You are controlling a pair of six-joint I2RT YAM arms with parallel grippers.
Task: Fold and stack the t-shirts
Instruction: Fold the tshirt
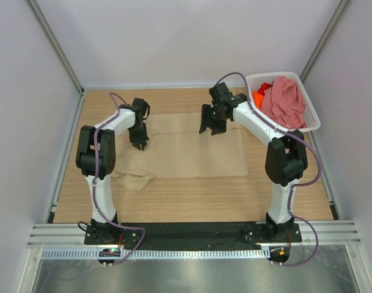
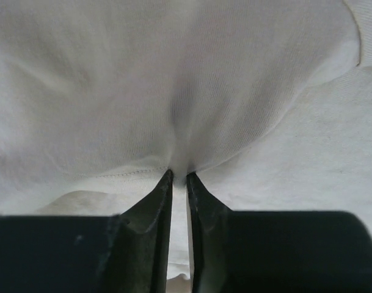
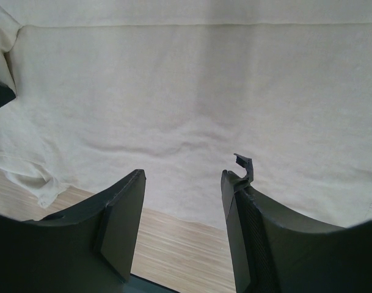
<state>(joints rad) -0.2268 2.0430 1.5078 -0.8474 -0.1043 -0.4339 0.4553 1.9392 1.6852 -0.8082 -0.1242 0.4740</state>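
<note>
The beige-tan t-shirt [image 1: 192, 149] lies spread on the wooden table, one sleeve bunched at the front left. My left gripper [image 1: 139, 145] is shut on a pinch of its cloth near the left side; in the left wrist view the fabric [image 2: 173, 91] puckers into the closed fingertips [image 2: 179, 177]. My right gripper [image 1: 211, 130] is open and empty, hovering over the shirt; the right wrist view shows the shirt [image 3: 192, 91] beyond its spread fingers [image 3: 182, 177]. The dusty pink t-shirt [image 1: 284, 101] and the bright orange t-shirt [image 1: 259, 97] lie crumpled in the basket.
A white plastic lattice basket [image 1: 313, 119] stands at the back right corner of the table. Bare wood [image 1: 192, 198] lies in front of the shirt. White walls enclose the table on three sides.
</note>
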